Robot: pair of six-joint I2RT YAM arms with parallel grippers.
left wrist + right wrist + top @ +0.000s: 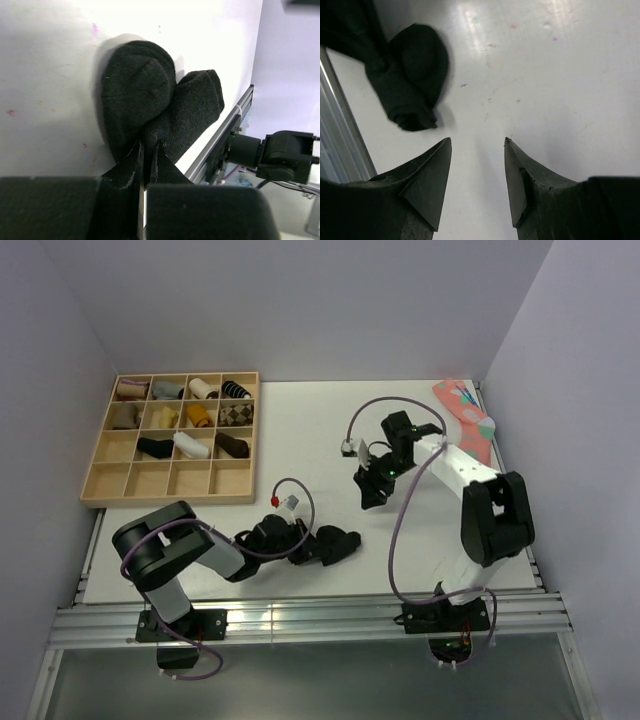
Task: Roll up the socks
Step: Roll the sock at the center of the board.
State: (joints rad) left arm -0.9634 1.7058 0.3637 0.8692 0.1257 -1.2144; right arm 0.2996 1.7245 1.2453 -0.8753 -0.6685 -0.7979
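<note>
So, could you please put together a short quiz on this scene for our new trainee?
1. True or false: the right hand is holding the plain black knit socks.
2. Which hand is shut on the socks? A) left hand B) right hand C) neither
3. Fill in: the pink spotted sock lies at the far ____ corner of the white table.

Key: 1 false, its jaws stand open over bare table; 2 A; 3 right.
</note>
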